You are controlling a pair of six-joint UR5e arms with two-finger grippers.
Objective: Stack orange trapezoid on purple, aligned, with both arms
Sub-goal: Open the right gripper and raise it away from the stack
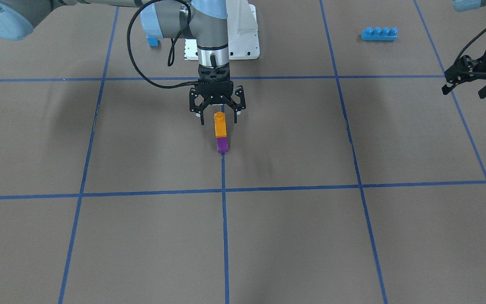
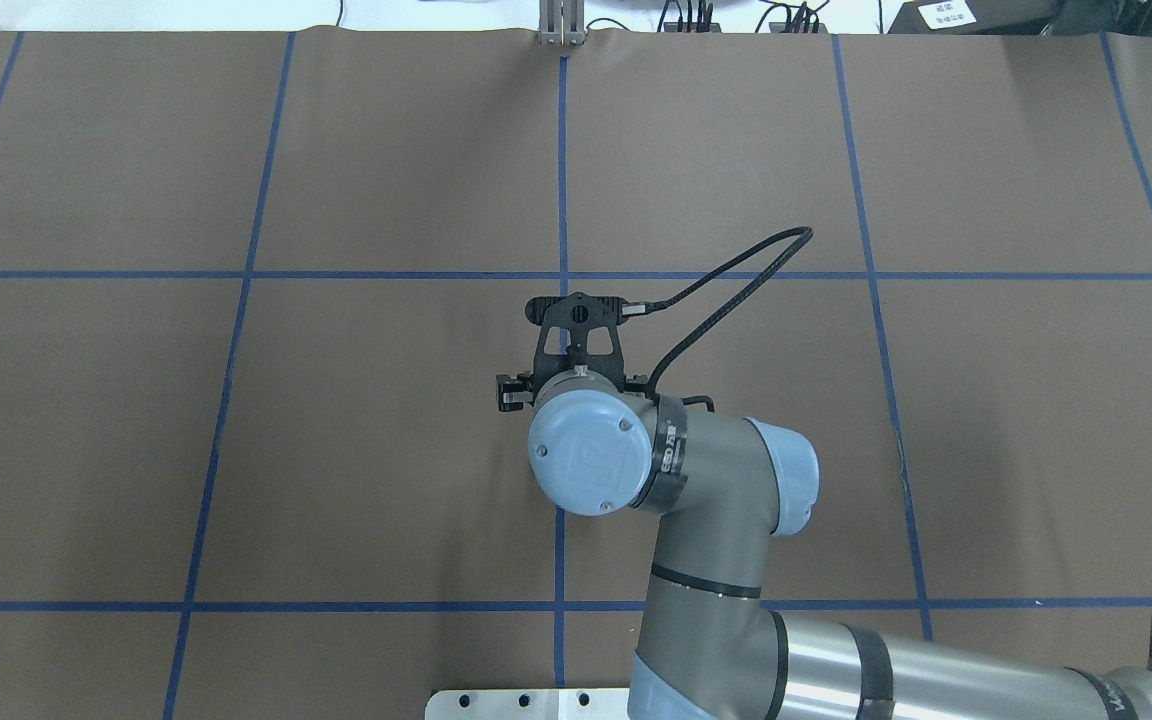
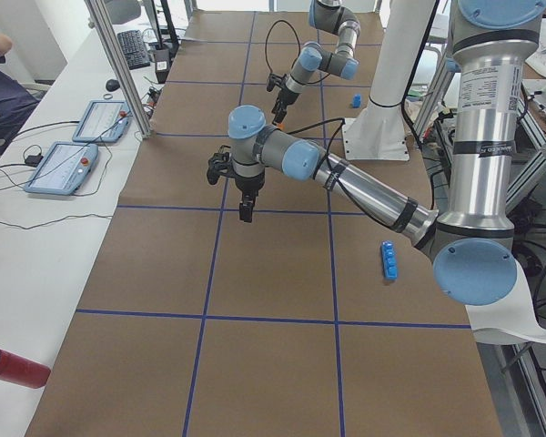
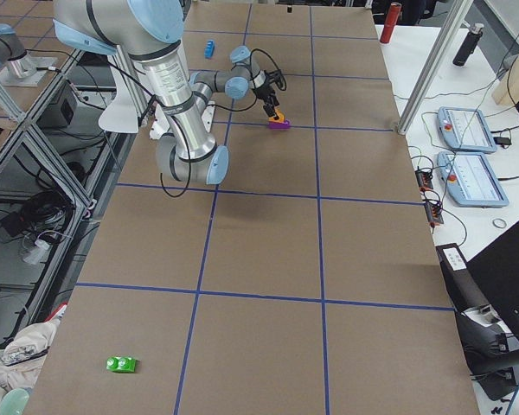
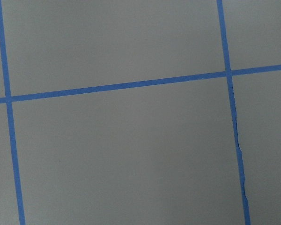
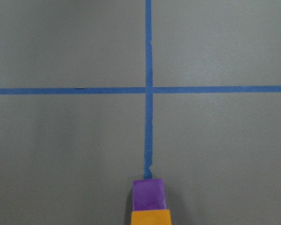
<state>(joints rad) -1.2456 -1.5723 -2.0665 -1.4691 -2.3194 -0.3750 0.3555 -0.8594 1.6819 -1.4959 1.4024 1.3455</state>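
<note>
Two blocks stood as one stack near the middle of the table [image 1: 293, 236], partway along a blue tape line [image 1: 225, 211]: the orange trapezoid [image 1: 220, 126] sat on the purple [image 1: 222, 145], their sides roughly in line. The right gripper [image 1: 219, 121] hung at the stack's top with its jaws spread wide, one finger to each side of the orange stud, clasping nothing. The left gripper [image 1: 465, 86] was well apart at the table's side, its fingers likewise spread and empty, near a long blue brick [image 1: 379, 33].
</note>
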